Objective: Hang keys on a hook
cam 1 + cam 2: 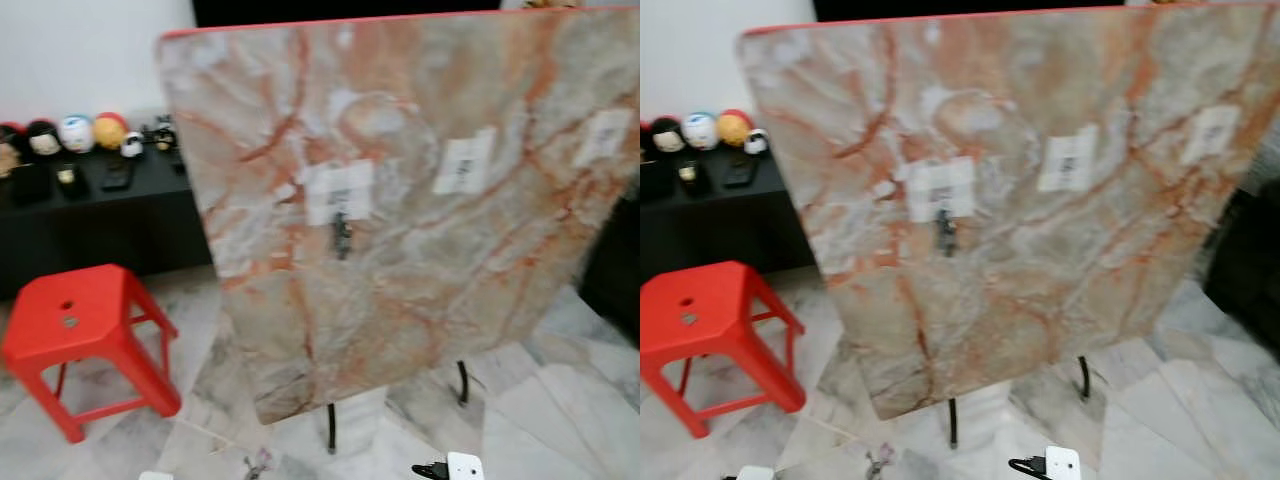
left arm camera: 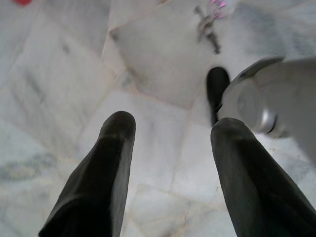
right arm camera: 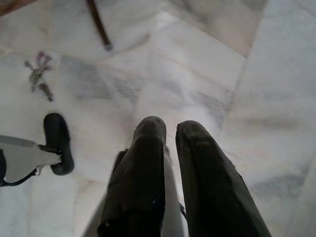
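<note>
Left tool (image 2: 170, 131) is held wide open above the marble floor (image 2: 59, 89); right tool (image 3: 170, 129) is nearly closed, gripping nothing. The keys (image 3: 38, 76) are lying on the floor ahead of both, below the tipped-up marble tabletop (image 1: 420, 200) with its hook (image 1: 342, 235).

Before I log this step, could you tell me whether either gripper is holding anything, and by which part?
Nothing is held. The left gripper is open over bare floor, the right gripper is nearly closed on nothing, and the keys lie on the floor.
</note>
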Robot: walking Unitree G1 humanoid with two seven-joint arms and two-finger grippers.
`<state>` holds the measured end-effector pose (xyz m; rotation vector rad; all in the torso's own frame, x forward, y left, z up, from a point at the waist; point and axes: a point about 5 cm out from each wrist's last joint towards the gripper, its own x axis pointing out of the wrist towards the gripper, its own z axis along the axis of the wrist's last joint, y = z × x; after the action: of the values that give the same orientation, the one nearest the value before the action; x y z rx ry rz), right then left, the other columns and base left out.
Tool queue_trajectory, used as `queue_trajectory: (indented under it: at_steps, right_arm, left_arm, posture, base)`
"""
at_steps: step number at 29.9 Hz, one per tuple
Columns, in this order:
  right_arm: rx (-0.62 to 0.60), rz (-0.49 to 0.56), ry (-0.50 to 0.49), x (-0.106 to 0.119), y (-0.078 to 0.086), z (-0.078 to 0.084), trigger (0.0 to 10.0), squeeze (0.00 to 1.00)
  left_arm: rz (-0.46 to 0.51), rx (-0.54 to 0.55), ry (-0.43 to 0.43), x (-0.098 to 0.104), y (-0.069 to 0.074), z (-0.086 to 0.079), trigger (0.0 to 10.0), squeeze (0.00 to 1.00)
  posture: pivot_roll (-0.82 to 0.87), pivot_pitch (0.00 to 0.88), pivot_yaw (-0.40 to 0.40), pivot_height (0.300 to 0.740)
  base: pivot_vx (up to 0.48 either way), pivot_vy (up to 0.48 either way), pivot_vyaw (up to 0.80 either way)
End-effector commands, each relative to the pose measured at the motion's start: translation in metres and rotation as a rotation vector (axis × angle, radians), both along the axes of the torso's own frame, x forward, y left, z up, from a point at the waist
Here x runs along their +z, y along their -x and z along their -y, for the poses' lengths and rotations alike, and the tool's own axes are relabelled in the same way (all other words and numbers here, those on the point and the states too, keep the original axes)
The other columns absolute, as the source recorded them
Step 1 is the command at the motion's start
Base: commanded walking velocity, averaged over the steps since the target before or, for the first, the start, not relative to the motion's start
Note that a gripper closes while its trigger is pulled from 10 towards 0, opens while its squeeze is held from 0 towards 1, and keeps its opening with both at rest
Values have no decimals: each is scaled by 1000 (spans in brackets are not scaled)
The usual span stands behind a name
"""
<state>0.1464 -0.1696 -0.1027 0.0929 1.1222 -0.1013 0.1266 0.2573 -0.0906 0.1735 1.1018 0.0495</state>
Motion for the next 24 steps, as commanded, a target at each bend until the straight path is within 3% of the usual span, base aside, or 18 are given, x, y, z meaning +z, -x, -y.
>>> queue_trajectory:
  at_steps: [1, 7, 17, 24]
  right_arm:
    - [4, 7, -8, 0, -2, -4, 10000, 0]
    - [15, 5, -3, 0, -1, -3, 10000, 0]
    - [7, 6, 3, 0, 0, -3, 10000, 0]
    - [12, 5, 7, 0, 0, -3, 10000, 0]
  left_arm:
    - [-19, 13, -5, -2, 4, 0, 10000, 0]
    - [-33, 11, 2, -5, 4, 8, 10000, 0]
    - [-14, -1, 9, -4, -11, 23, 10000, 0]
    - [-19, 1, 12, -6, -8, 26, 10000, 0]
  posture:
    - [62, 0, -36, 740]
    - [66, 0, -33, 740]
    - [71, 0, -38, 740]
    - [72, 0, -42, 740]
  base:
    - [0, 341, 0]
    - [0, 339, 0]
    - [0, 332, 0]
    - [0, 326, 0]
